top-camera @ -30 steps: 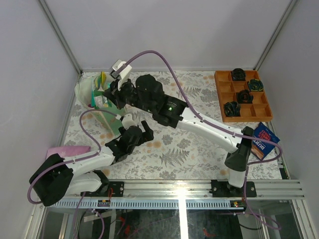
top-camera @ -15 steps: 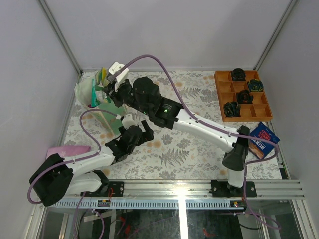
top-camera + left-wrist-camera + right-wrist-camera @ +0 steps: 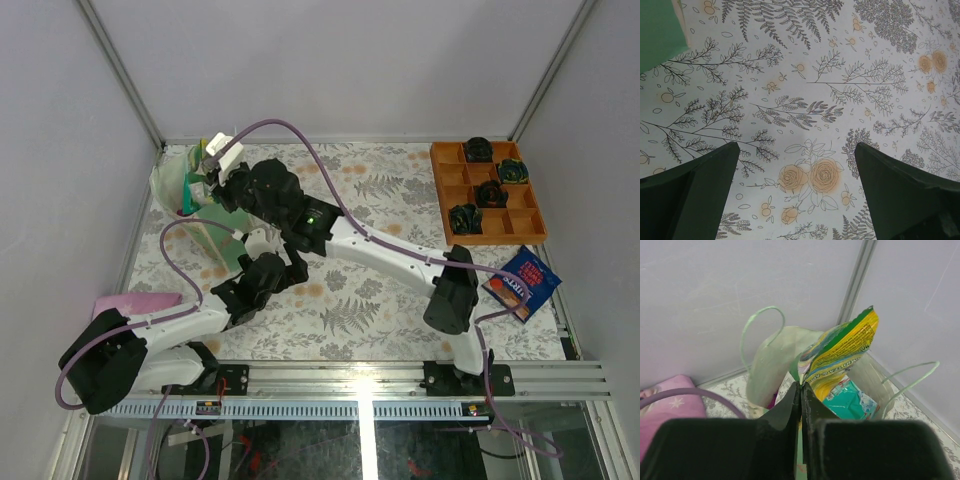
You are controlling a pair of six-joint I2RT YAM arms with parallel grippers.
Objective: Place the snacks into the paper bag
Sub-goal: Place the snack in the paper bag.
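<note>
The right gripper [image 3: 801, 390] has its fingers pressed together on the lower edge of a yellow-and-green snack packet [image 3: 842, 350]. The packet stands up from the fingertips toward the upper right of the right wrist view. It hangs over the open mouth of the paper bag [image 3: 767, 365] at the centre of that view; whether it touches the bag's rim cannot be told. A teal packet [image 3: 850, 399] lies inside the bag, below and to the right of the held packet. In the overhead view the right gripper [image 3: 207, 168] sits above the paper bag [image 3: 172, 190] at the upper left of the table [image 3: 380, 300].

The left gripper [image 3: 796, 147] has its fingers spread wide with nothing between them; only the printed table surface shows below. A mint-green side of the paper bag [image 3: 657, 30] fills the upper left corner of the left wrist view. In the overhead view the left gripper [image 3: 285, 265] is to the lower right of the bag, apart from it.

The blue BURTS crisp bag [image 3: 520, 282] lies at the right edge of the table, just below the orange tray [image 3: 522, 222], well apart from both grippers. A flat pink item [image 3: 135, 302] lies at the left edge, below the bag
</note>
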